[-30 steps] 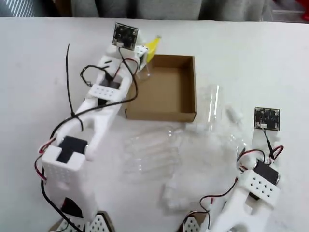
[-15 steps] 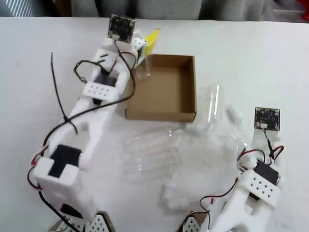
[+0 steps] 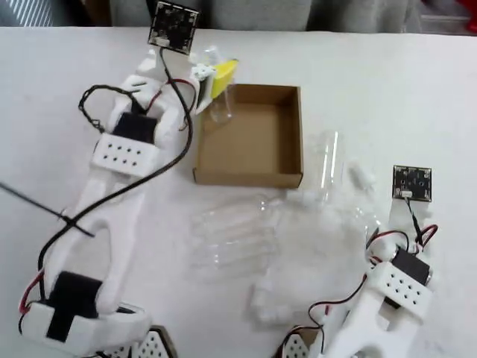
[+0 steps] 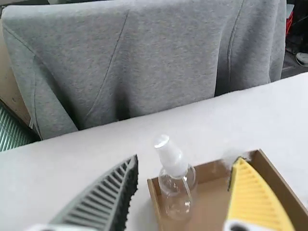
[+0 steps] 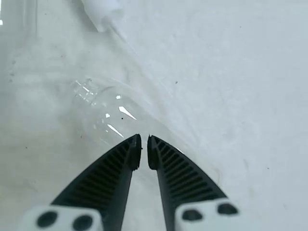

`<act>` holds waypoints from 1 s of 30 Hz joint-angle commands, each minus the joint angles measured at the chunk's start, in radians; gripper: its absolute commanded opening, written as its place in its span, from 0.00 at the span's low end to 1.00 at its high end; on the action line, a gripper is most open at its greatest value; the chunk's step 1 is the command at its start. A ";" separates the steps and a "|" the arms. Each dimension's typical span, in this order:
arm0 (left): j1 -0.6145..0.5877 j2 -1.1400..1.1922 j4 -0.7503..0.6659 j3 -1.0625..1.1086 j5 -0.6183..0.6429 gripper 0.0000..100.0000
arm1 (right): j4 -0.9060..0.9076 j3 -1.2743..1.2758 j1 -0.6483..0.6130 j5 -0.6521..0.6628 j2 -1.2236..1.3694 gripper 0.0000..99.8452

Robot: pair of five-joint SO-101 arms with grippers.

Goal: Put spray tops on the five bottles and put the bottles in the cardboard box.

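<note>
Brown cardboard box [image 3: 246, 177] is shown in the high view at mid-table [image 3: 387, 89], with a capped bottle [image 3: 221, 106] upright at its far left corner, below the left gripper [image 3: 212, 74]; uncapped clear bottles [image 3: 231, 237] are laid on the table just in front of the box. In the left wrist view, the left gripper's fingers are spread wide and the capped bottle is seen between them, touched by neither. In the right wrist view, the right gripper [image 5: 144, 144] is closed to a slit on nothing, with a lying bottle [image 5: 103, 115] just beyond its tips.
</note>
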 commanded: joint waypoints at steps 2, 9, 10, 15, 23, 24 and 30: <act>-0.042 -0.188 0.253 -0.012 -0.002 0.31 | -0.004 0.017 -0.008 0.008 0.010 0.02; -0.064 -0.377 0.540 -0.011 -0.003 0.31 | -0.004 0.017 -0.008 0.008 0.010 0.02; -0.064 -0.401 0.585 -0.011 -0.003 0.31 | -0.004 0.017 -0.007 0.008 0.010 0.02; -0.064 -0.496 0.769 -0.002 -0.011 0.31 | -0.004 0.018 -0.002 0.008 0.010 0.02; -0.058 -0.641 0.744 0.311 -0.012 0.30 | -0.004 0.018 -0.002 0.008 0.010 0.02; -0.058 -0.664 0.720 0.354 -0.012 0.29 | -0.004 0.018 -0.002 0.008 0.010 0.02; -0.013 -0.819 0.652 0.548 -0.049 0.12 | -0.004 0.018 -0.002 0.008 0.010 0.02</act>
